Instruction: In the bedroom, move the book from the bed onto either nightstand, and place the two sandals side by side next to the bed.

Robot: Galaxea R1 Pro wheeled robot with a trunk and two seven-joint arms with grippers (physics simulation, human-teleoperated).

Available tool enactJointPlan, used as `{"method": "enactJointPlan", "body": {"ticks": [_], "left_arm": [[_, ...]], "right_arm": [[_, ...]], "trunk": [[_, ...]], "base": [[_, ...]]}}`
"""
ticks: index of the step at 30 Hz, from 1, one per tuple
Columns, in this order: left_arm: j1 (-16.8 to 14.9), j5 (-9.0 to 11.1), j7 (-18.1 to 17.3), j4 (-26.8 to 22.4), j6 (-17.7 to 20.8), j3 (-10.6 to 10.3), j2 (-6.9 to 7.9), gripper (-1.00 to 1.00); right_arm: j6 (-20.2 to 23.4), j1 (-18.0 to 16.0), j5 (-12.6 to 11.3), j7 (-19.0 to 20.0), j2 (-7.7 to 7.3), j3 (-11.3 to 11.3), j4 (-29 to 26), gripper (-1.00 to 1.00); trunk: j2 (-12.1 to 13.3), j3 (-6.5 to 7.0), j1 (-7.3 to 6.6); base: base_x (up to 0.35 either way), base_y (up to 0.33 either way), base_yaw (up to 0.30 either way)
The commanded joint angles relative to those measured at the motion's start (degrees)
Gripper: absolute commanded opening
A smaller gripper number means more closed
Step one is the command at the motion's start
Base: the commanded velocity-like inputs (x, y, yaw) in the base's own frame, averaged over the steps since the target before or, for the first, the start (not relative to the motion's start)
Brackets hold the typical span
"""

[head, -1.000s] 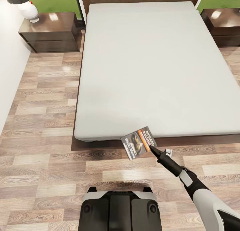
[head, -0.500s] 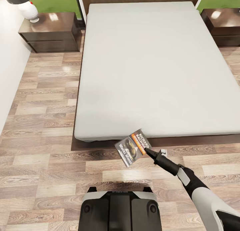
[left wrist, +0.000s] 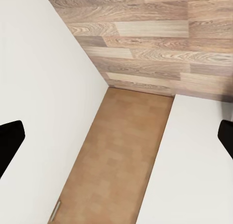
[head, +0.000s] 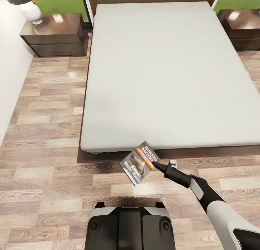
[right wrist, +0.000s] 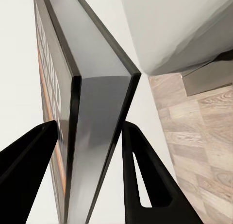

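My right gripper (head: 156, 166) is shut on the book (head: 139, 162), a thin dark paperback with an orange band and white lettering. It holds the book in the air over the wood floor, just off the foot of the bed (head: 159, 73). In the right wrist view the book (right wrist: 94, 107) stands edge-on, clamped between the two black fingers (right wrist: 138, 170). One nightstand (head: 54, 35) stands left of the bed's head, another (head: 241, 29) to its right. My left gripper (left wrist: 116, 141) is open, with wall and floor beyond it. The sandals are out of view.
A white lamp (head: 29, 8) with a dark shade sits on the left nightstand. A white wall (head: 9, 73) runs along the left, with a strip of wood floor (head: 50, 109) between it and the bed. My base (head: 130, 226) is at the bottom.
The right gripper has carried the book leftward and slightly back toward my base, away from the bed's foot. The book has turned a little in the picture.
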Motion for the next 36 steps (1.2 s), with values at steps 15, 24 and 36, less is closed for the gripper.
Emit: {"method": "enactJointPlan", "body": {"ticks": [15,24,36], "left_arm": [[0.0,0.3,0.0,0.0,-0.4,-0.5,-0.02,1.0],[0.0,0.6,-0.1,0.0,-1.0,-0.4,0.06,1.0],[0.2,0.8,-0.6,0.1,-2.5,-0.4,0.5,1.0]], "right_arm": [[1.7,-0.1,-0.1,1.4,-0.32,2.1,-1.2,-1.0],[3.7,-0.1,-0.1,1.5,-2.22,8.1,-4.1,-1.0],[6.6,-0.2,-0.1,1.6,-3.03,13.3,-5.4,-1.0]], "trunk": [[-0.1,-0.05,0.03],[-0.1,-0.05,0.03],[-0.1,-0.05,0.03]], "base": [[0.0,0.0,0.0],[0.0,0.0,0.0],[0.0,0.0,0.0]]}}
